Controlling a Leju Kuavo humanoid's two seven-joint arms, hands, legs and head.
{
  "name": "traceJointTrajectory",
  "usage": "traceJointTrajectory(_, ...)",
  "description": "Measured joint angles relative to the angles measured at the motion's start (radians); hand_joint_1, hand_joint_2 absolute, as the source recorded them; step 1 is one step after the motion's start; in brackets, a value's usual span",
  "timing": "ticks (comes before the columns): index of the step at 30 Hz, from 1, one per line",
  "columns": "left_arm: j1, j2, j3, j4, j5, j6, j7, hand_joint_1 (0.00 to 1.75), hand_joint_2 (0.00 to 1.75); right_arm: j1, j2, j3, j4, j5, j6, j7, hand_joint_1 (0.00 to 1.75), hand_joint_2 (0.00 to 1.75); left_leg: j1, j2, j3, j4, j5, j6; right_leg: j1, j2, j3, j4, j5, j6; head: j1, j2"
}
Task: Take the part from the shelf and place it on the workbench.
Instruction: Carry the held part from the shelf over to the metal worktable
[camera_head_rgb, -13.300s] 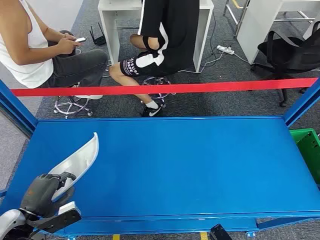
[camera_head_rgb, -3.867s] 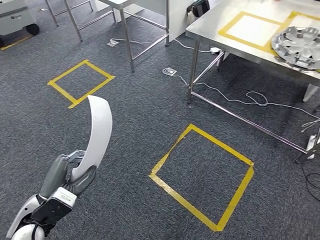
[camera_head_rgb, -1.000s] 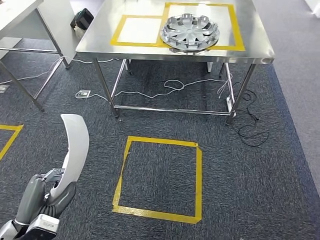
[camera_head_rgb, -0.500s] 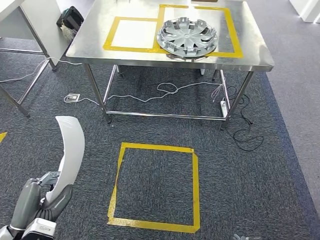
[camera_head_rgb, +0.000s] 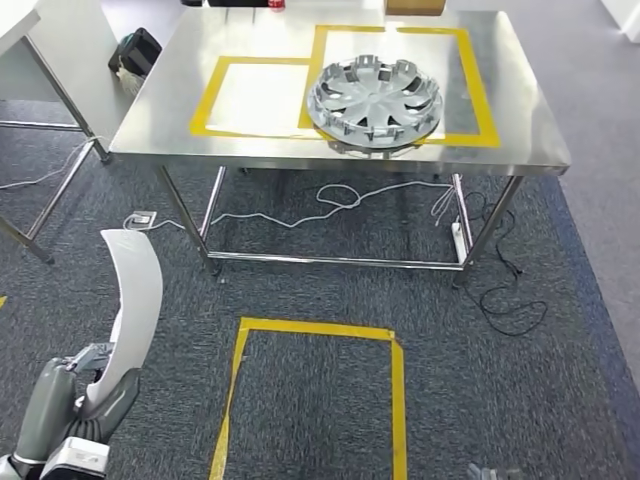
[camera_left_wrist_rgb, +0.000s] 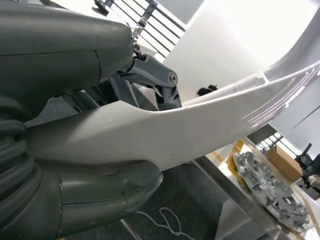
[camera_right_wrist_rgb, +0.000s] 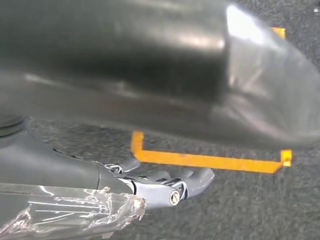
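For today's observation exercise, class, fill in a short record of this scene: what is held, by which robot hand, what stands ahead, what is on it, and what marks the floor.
held part: curved white panel
holding hand: left robot hand, gripping the panel's lower end
other hand: right robot hand, hanging over the carpet, holding nothing
ahead: steel workbench
on the bench: silver hubcap, overlapping a yellow tape rectangle
free spot: white sheet in a tape frame
floor: grey carpet, yellow tape square, loose cables

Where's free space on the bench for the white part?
Free: the left taped square on the workbench, beside the hubcap. Crowded: the right taped rectangle, mostly under the hubcap. Left hand holds the white part.
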Motion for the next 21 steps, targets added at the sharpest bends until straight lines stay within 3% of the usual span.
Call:
traceJointTrajectory(1, 0.002, 0.002, -0.001, 0.0, 0.0, 0.004, 0.008, 1.75, 1.75, 0.001, 0.0, 0.0, 0.001, 0.002, 0.0, 0.001, 0.0, 0.0, 0.0, 0.0, -0.056, 0.05, -0.022, -0.004, -0.002, 0.001, 0.029, -0.015, -0.015, -0.002, -0.002, 0.0)
traceJointTrajectory(2, 0.006, 0.003, -0.001, 0.0, -0.001, 0.007, 0.016, 1.75, 1.75, 0.002, 0.0, 0.001, 0.003, 0.005, 0.0, 0.002, 0.0, 0.0, 0.0, 0.0, -0.106, 0.076, -0.068, -0.006, -0.004, 0.004, 0.061, -0.029, -0.03, -0.002, -0.002, 0.0)
traceJointTrajectory(4, 0.011, 0.005, -0.002, 0.0, -0.001, 0.012, 0.029, 1.75, 1.75, 0.005, 0.0, 0.002, 0.005, 0.01, 0.0, 0.003, 0.0, 0.0, 0.0, 0.0, -0.18, 0.069, -0.16, -0.009, -0.011, 0.012, 0.131, -0.057, -0.064, 0.002, -0.003, 0.0)
traceJointTrajectory(5, 0.012, 0.006, -0.002, 0.0, -0.002, 0.014, 0.032, 1.75, 1.75, 0.006, 0.0, 0.002, 0.005, 0.011, 0.0, 0.003, 0.0, 0.0, 0.0, 0.001, -0.204, 0.04, -0.168, -0.009, -0.016, 0.017, 0.168, -0.071, -0.082, 0.005, -0.003, 0.0)
traceJointTrajectory(6, 0.014, 0.007, -0.002, 0.0, -0.002, 0.015, 0.033, 1.75, 1.75, 0.008, 0.0, 0.002, 0.006, 0.012, 0.0, 0.003, 0.0, 0.0, 0.0, 0.002, -0.222, -0.007, -0.124, -0.01, -0.021, 0.02, 0.205, -0.085, -0.101, 0.01, -0.003, 0.0)
traceJointTrajectory(8, 0.018, 0.009, -0.004, 0.0, -0.002, 0.017, 0.035, 1.75, 1.75, 0.012, 0.0, 0.002, 0.009, 0.013, 0.0, 0.004, 0.0, 0.0, 0.001, 0.009, -0.25, -0.135, 0.095, -0.011, -0.026, 0.025, 0.27, -0.107, -0.145, 0.022, -0.016, 0.0)
traceJointTrajectory(9, 0.021, 0.009, -0.006, 0.0, -0.002, 0.019, 0.039, 1.75, 1.75, 0.014, 0.0, 0.002, 0.01, 0.014, 0.0, 0.005, 0.0, 0.0, 0.001, 0.011, -0.257, -0.177, 0.185, -0.01, -0.025, 0.026, 0.295, -0.119, -0.166, 0.029, -0.021, 0.0)
traceJointTrajectory(10, 0.023, 0.009, -0.007, -0.002, -0.002, 0.021, 0.043, 1.75, 1.75, 0.015, 0.0, 0.003, 0.011, 0.015, 0.0, 0.006, 0.0, 0.0, 0.002, 0.011, -0.258, -0.199, 0.232, -0.006, -0.023, 0.026, 0.322, -0.13, -0.177, 0.039, -0.027, 0.0)
traceJointTrajectory(12, 0.024, 0.009, -0.007, -0.006, -0.002, 0.024, 0.056, 1.75, 1.75, 0.011, -0.001, 0.006, 0.01, 0.018, 0.0, 0.009, 0.0, 0.0, 0.004, 0.0, -0.236, -0.199, 0.199, 0.007, -0.022, 0.021, 0.334, -0.104, -0.155, 0.057, -0.026, 0.0)
traceJointTrajectory(13, 0.022, 0.008, -0.007, -0.008, -0.002, 0.026, 0.061, 1.75, 1.75, 0.007, -0.001, 0.007, 0.008, 0.019, 0.0, 0.01, 0.0, 0.0, 0.007, -0.005, -0.218, -0.203, 0.18, 0.013, -0.021, 0.015, 0.311, -0.048, -0.127, 0.063, -0.023, 0.0)
traceJointTrajectory(14, 0.021, 0.008, -0.007, -0.009, -0.002, 0.027, 0.065, 1.75, 1.75, 0.003, -0.001, 0.009, 0.008, 0.019, 0.001, 0.011, 0.0, 0.0, 0.009, -0.009, -0.197, -0.209, 0.164, 0.019, -0.02, 0.009, 0.262, 0.032, -0.105, 0.065, -0.019, 0.0)
traceJointTrajectory(15, 0.021, 0.007, -0.007, -0.009, -0.002, 0.027, 0.07, 1.75, 1.75, 0.002, -0.001, 0.01, 0.007, 0.02, 0.001, 0.013, 0.0, 0.0, 0.01, -0.014, -0.173, -0.214, 0.149, 0.025, -0.019, 0.002, 0.203, 0.113, -0.104, 0.065, -0.016, -0.001)
traceJointTrajectory(16, 0.021, 0.007, -0.007, -0.009, -0.001, 0.027, 0.074, 1.75, 1.75, 0.003, -0.001, 0.011, 0.007, 0.021, 0.001, 0.016, 0.0, 0.0, 0.009, -0.019, -0.148, -0.22, 0.131, 0.029, -0.018, -0.003, 0.144, 0.176, -0.126, 0.064, -0.012, -0.001)
traceJointTrajectory(17, 0.02, 0.006, -0.007, -0.009, 0.0, 0.026, 0.078, 1.75, 1.75, 0.007, -0.001, 0.012, 0.006, 0.023, 0.001, 0.02, 0.0, 0.0, 0.009, -0.026, -0.122, -0.227, 0.113, 0.032, -0.017, -0.004, 0.092, 0.215, -0.171, 0.062, -0.011, 0.0)
traceJointTrajectory(19, 0.018, 0.005, -0.006, -0.009, 0.003, 0.022, 0.084, 1.75, 1.75, 0.018, -0.001, 0.015, 0.004, 0.023, 0.001, 0.027, 0.0, 0.0, 0.007, -0.045, -0.063, -0.241, 0.075, 0.035, -0.017, -0.004, 0.009, 0.225, -0.269, 0.064, -0.009, 0.0)
traceJointTrajectory(20, 0.016, 0.004, -0.006, -0.009, 0.006, 0.018, 0.085, 1.75, 1.75, 0.023, -0.001, 0.016, 0.003, 0.021, 0.002, 0.03, 0.0, 0.0, 0.007, -0.056, -0.031, -0.247, 0.056, 0.036, -0.017, -0.003, -0.022, 0.204, -0.291, 0.067, -0.008, 0.0)
traceJointTrajectory(21, 0.014, 0.002, -0.005, -0.009, 0.009, 0.013, 0.085, 1.75, 1.75, 0.028, -0.001, 0.017, 0.001, 0.019, 0.003, 0.033, 0.0, 0.0, 0.007, -0.067, 0.001, -0.252, 0.035, 0.035, -0.018, 0.0, -0.049, 0.17, -0.274, 0.07, -0.007, 0.0)
